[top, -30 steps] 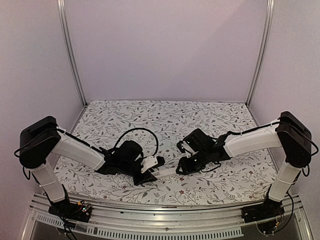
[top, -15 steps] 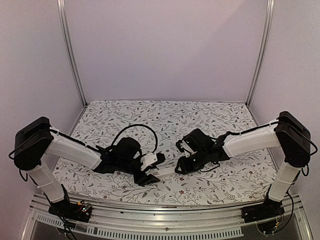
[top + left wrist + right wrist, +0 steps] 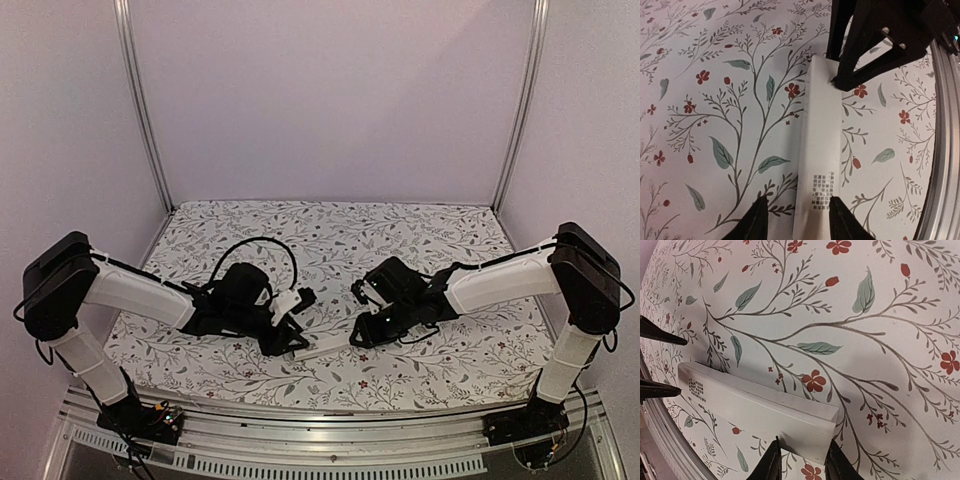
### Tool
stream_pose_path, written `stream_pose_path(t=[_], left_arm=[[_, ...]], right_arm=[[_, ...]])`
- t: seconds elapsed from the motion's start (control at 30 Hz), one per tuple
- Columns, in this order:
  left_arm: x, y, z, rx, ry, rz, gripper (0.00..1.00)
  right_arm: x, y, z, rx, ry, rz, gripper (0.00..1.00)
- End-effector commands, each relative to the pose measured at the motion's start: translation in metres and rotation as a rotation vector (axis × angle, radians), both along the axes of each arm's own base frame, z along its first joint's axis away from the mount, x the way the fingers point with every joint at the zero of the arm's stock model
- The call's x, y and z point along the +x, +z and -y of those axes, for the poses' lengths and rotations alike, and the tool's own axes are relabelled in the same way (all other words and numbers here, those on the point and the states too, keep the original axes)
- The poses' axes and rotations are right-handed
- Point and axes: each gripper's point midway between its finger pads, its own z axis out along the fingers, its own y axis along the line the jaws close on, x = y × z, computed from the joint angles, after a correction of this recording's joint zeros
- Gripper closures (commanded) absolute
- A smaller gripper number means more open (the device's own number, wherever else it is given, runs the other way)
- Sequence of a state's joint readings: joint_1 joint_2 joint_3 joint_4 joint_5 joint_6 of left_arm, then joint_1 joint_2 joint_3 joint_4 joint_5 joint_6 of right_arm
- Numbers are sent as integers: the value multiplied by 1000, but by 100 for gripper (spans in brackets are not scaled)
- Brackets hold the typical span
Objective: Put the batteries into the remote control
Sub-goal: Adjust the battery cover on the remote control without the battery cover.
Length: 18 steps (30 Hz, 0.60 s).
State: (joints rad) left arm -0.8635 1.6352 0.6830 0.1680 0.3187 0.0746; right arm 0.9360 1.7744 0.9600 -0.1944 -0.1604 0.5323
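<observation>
The left gripper (image 3: 798,201) stands part open, its 2 dark fingers astride one end of the remote control (image 3: 821,130) without pinching it. In the left wrist view the finger at 9 o'clock of the bar has a strip of cloth showing between itself and the white edge. The finger at 3 o'clock overlaps that edge, and I cannot tell whether it touches. Just ahead of these fingertips, on the remote's upward face, sits a small dark printed patch (image 3: 822,190).

From there the slim white bar runs toward 12 o'clock in that view, lying flat on the floral tablecloth (image 3: 715,100). Its far end meets the right gripper (image 3: 803,442). In the right wrist view this gripper's 2 fingertips press against one long side of the bar and its blunt end, clamped on it. The end is low over the cloth, and I cannot tell whether it is lifted.

The face on show is unbroken. Whether a battery compartment is open cannot be told, and nothing is seen lying in one.

From the top camera the remote sits at about 6 o'clock on the table, stretched between the 2 grippers from 8 to 2 o'clock. A metal rail (image 3: 945,150) borders the table's near edge just beyond it.
</observation>
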Motion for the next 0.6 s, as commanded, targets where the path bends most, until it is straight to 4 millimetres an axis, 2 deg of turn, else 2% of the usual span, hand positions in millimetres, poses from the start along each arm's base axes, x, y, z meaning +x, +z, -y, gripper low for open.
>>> stream_pose_path(t=[0.0,0.07,0.17,0.37,0.43,0.57], left_arm=[[-11,-15,-3,45,4,-67,59],[-12,-25,-8,84,17,-71,60],[-7,-33,-12,118,46,-68,69],[-12,-32,-6,104,13,-93,69],[-15,-25,-5,83,1,-91,65],[-14,1,-5,5,6,-22,36]], right_arm=[[-6,-31,24,-145,-11,-26,72],[-6,-30,24,-145,-10,-24,72],[-6,-29,24,-146,-11,-21,72],[-5,-28,26,-149,-11,-16,73],[-4,-27,25,-148,-13,-13,73],[-3,-27,26,-150,-12,-7,73]])
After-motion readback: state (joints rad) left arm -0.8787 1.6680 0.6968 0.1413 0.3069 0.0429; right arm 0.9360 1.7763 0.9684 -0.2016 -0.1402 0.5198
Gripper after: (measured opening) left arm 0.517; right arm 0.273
